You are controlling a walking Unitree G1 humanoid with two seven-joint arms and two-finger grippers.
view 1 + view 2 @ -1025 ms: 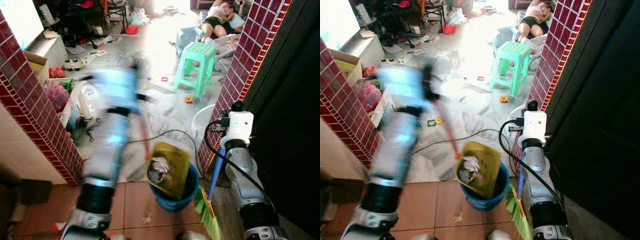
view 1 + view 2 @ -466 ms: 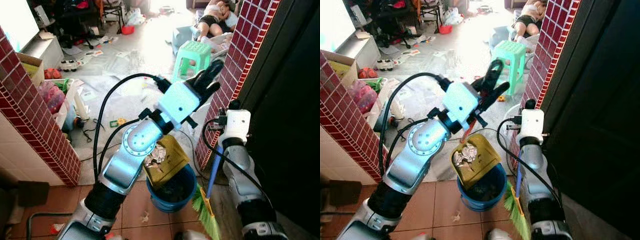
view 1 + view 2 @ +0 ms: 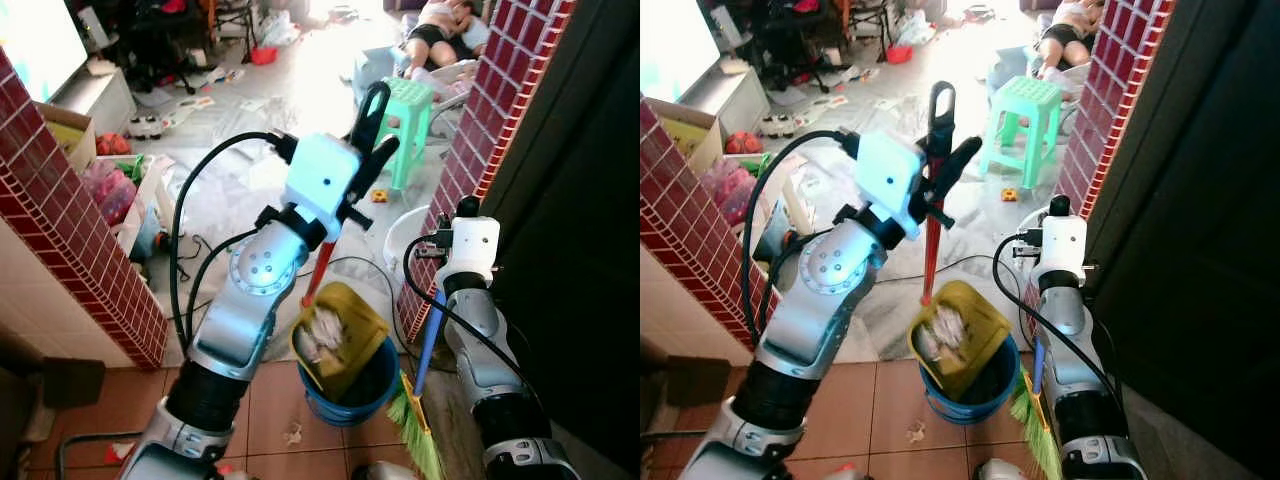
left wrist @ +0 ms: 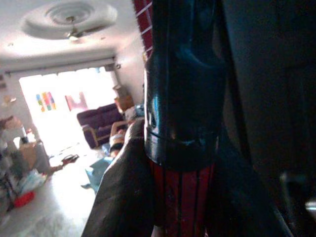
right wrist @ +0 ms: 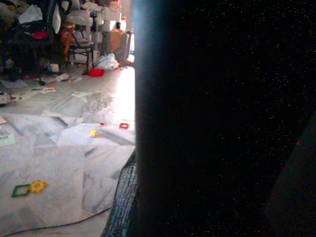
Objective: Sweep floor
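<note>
Two black fingers of left gripper (image 3: 940, 165) clamp dustpan's red ribbed handle (image 3: 931, 235). Yellow plastic dustpan (image 3: 335, 335) tilted over round blue bucket (image 3: 378, 392), crumpled scraps inside. Right gripper's (image 3: 437, 300) fingers unreadable; green-bristled broom (image 3: 420, 420) beside.

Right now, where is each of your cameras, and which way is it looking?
Left and right eye views: on my head, looking down at the dustpan tipped over the blue bucket, both silver arms showing.
Left wrist view: along the left gripper, clamped on the dustpan's red handle.
Right wrist view: along dark fingers toward the littered floor.
All share that room.
</note>
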